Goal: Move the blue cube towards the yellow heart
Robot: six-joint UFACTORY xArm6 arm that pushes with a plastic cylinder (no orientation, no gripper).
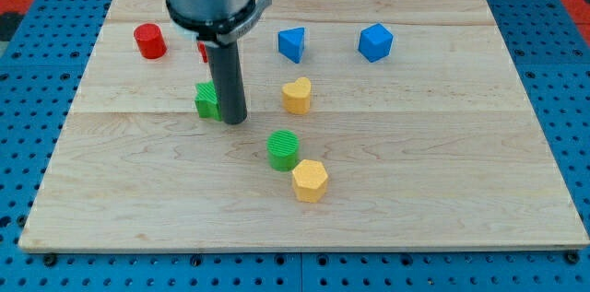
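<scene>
- Nearest the frame's bottom edge runs the front rim of a pale wooden board (138, 227), lying on a blue perforated base (572, 71); the board is the flat stage on which blocks get slid about.
- Just below centre sits a yellow hexagon (310, 181), with a green cylinder (284, 149) touching or almost touching its upper left side. Neither is part of the job, and both lie clear of the likely route.
- At mid-height, left of centre, my tip (234, 122) rests on the board. The arm carries no gripper, so there is nothing to open, close or hold; it only pushes.
- A green block (207, 100), shape unclear, sits pressed against the rod's left side, partly hidden by it.
- To the right of the tip, near centre, is the yellow heart (296, 95), the goal.
- Farther back, directly above the heart and near it, is a blue triangular block. The tip is well apart from the blue cube, lower and to the left, so I judge no push has begun; the tip would need to get behind the cube, on its upper side.
- In the upper right stands the blue cube (375, 42), the block to be moved.
- In the upper left stands a red cylinder (149, 40); a sliver of another red block (202, 51) peeks from behind the arm.
</scene>
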